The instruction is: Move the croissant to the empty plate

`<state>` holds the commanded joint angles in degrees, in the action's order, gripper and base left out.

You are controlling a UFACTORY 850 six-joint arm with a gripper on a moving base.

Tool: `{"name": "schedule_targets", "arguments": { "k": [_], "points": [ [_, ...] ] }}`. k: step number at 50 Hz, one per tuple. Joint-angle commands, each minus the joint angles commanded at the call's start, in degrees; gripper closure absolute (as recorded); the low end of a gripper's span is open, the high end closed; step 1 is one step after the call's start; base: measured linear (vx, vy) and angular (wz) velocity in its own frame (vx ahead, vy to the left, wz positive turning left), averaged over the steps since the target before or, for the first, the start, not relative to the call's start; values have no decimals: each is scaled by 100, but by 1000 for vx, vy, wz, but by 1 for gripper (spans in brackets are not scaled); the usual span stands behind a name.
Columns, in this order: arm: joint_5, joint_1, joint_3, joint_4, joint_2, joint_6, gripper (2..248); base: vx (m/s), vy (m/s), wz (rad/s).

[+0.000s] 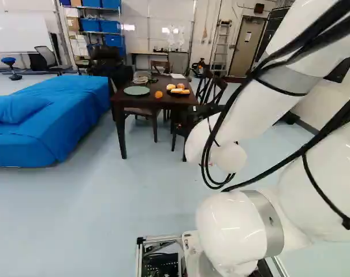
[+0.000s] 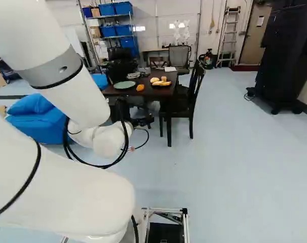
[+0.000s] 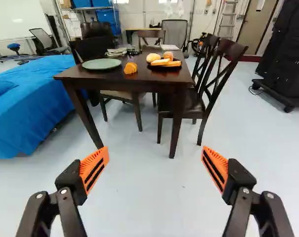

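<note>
Had the claw (image 3: 155, 149) spread wide, gripping nothing. Needed to go far ahead, slightly left, to the croissant (image 3: 130, 68) on the table (image 3: 105, 74), just right of the green plate (image 3: 101, 63).

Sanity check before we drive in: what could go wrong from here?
1. Base approach: a chair and the blue-covered bed flank the table; a sloppy drive could clip either.
2. Grasp: the croissant lies close to the dark plate of bread. The open gripper is wide and might nudge that plate.
3. Place: the green plate looks shallow; a careless release might let the croissant roll off.
</note>
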<state>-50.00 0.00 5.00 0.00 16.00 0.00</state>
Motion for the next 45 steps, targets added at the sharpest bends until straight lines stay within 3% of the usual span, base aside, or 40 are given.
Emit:
{"name": "schedule_targets", "arguments": {
  "k": [45],
  "points": [
    [0, 0, 0, 0, 0, 0, 3, 0, -2, -24]
  ]
}}
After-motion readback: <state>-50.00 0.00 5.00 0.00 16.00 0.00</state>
